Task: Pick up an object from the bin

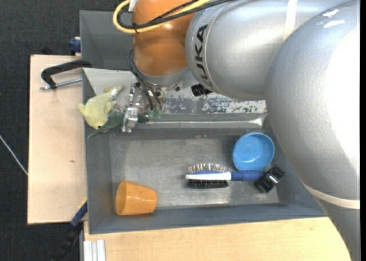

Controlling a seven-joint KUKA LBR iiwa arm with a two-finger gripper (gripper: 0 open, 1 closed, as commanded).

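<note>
Yellow-green soft thing (pixel 98 110) lies at the bin's (pixel 171 145) far left corner, just beside the gripper (pixel 130 118) on its view-left side. Its dark green end reaches up to the gripper. If the gripper is open or closed, and if it has the soft thing, I cannot tell. Well apart from the gripper, toward the near wall, lies an orange cup (pixel 135 198) on its side. Toward view-right of the gripper are a brush (pixel 209 175), a blue bowl (pixel 253 151) and a small black piece (pixel 269 179).
</note>
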